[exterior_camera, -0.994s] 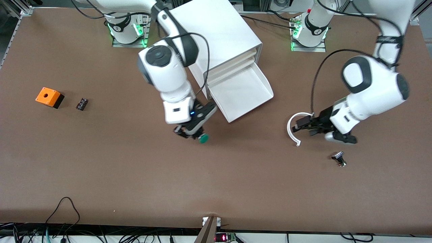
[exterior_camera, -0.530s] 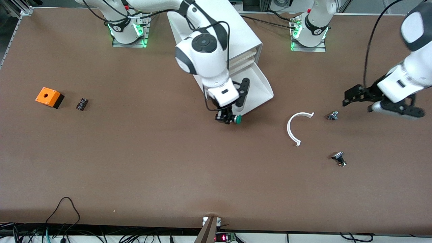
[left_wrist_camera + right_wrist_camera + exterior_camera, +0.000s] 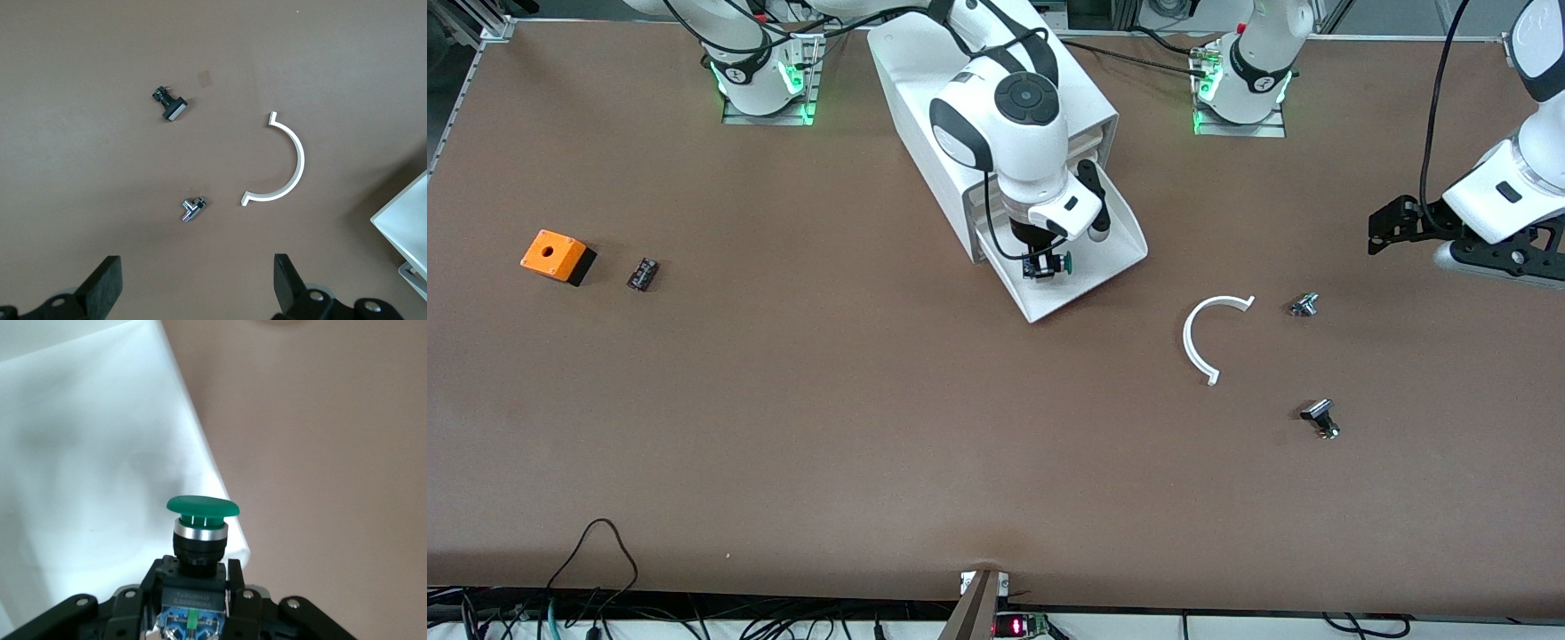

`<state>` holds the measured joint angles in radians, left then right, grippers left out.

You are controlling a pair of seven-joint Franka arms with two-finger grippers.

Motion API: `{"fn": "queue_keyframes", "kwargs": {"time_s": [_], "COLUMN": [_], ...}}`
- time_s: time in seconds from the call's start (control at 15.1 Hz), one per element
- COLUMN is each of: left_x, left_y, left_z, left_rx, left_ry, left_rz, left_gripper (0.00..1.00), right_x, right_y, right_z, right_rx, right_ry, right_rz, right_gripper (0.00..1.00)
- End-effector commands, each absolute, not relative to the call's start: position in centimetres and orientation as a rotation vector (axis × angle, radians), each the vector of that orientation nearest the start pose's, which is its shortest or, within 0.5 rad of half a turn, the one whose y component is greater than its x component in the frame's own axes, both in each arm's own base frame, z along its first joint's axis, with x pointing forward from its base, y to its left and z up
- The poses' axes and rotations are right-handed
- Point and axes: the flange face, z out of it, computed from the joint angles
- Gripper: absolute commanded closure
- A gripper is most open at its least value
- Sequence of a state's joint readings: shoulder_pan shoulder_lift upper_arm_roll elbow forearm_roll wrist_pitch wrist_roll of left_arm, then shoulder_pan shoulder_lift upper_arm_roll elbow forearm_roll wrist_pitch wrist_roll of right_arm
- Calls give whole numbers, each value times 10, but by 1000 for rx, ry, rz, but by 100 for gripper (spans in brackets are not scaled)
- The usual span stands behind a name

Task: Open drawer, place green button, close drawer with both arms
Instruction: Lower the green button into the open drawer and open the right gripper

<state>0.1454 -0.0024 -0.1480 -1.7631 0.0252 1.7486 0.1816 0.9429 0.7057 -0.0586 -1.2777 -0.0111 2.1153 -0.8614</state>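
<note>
We start with the brown surface (image 3: 783, 427), and on it the white cabinet (image 3: 925, 80), our landmark, standing between the two arm bases. Its bottom drawer (image 3: 1112, 258) is pulled out toward the front camera, a shallow white tray, while the two fronts above it sit closed.

The right arm (image 3: 996, 116) reaches over the cabinet, and its end effector (image 3: 1045, 265) hangs over the open drawer, clenched on the button (image 3: 1056, 264). In the right wrist view we see the button (image 3: 200, 527) pinched by its dark body between the two fingers, green cap pointing away from the wrist, white drawer floor (image 3: 80, 473) below it and the drawer's edge running just beside the cap.

The left arm (image 3: 1507, 178) waits well away from the cabinet, at its own end of the surface. Its end effector (image 3: 1385, 233) is up in the air and released; the left wrist view shows the two fingers (image 3: 107, 283) spread wide with nothing between them.

Smaller things now. A white curved strip (image 3: 1199, 333) lies near the drawer, toward the left arm's end. Just beside it, a small silver part (image 3: 1304, 305), and nearer the front camera a black and silver part (image 3: 1320, 416). Far from the cabinet toward the right arm's end we have an orange box (image 3: 554, 254) with a hole, and beside it a small dark part (image 3: 642, 274).
</note>
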Motion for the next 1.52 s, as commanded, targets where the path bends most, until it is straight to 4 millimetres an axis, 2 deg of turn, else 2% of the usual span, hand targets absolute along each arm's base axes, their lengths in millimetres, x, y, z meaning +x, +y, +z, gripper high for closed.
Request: {"fn": "queue_keyframes", "kwargs": {"time_s": [0.0, 0.2, 0.46, 0.6, 0.66, 0.73, 0.8, 1.06, 1.13, 1.26, 1.33, 1.39, 1.46], "left_x": [561, 561, 562, 561, 561, 561, 561, 563, 563, 566, 571, 576, 586], "left_y": [1, 0, 0, -1, -2, -3, -3, -12, -14, -15, -17, -28, -37], "left_z": [554, 555, 551, 553, 553, 554, 553, 558, 559, 554, 543, 531, 498], "left_rx": [-3080, -3084, -3095, -3095, -3095, -3095, -3095, -3094, -3094, -3095, -3095, -3085, -3090], "left_ry": [265, 254, 269, 274, 276, 276, 278, 301, 304, 316, 327, 358, 393], "left_rz": [37, 41, 52, 45, 45, 42, 47, 30, 27, 36, 66, 96, 183], "left_gripper": [0, 0, 0, 0, 0, 0, 0, 0, 0, 0, 0, 0, 0], "right_x": [452, 436, 433, 434, 434, 434, 434, 437, 440, 454, 466, 480, 500], "right_y": [608, 618, 623, 624, 624, 624, 625, 626, 627, 616, 604, 590, 572], "right_z": [334, 323, 293, 285, 284, 284, 286, 305, 316, 352, 365, 374, 384], "right_rx": [1883, 1861, 1858, 1859, 1868, 1919, 1979, 2078, 2079, 2094, 2110, 2130, 2158], "right_ry": [2450, 2469, 2470, 2469, 2464, 2430, 2384, 2303, 2295, 2258, 2221, 2180, 2132], "right_rz": [154, 130, 113, 123, 126, 127, 133, 181, 201, 262, 267, 264, 280], "right_gripper": [74, 74, 74, 73, 67, 40, 0, 0, 0, 0, 0, 0, 0]}}
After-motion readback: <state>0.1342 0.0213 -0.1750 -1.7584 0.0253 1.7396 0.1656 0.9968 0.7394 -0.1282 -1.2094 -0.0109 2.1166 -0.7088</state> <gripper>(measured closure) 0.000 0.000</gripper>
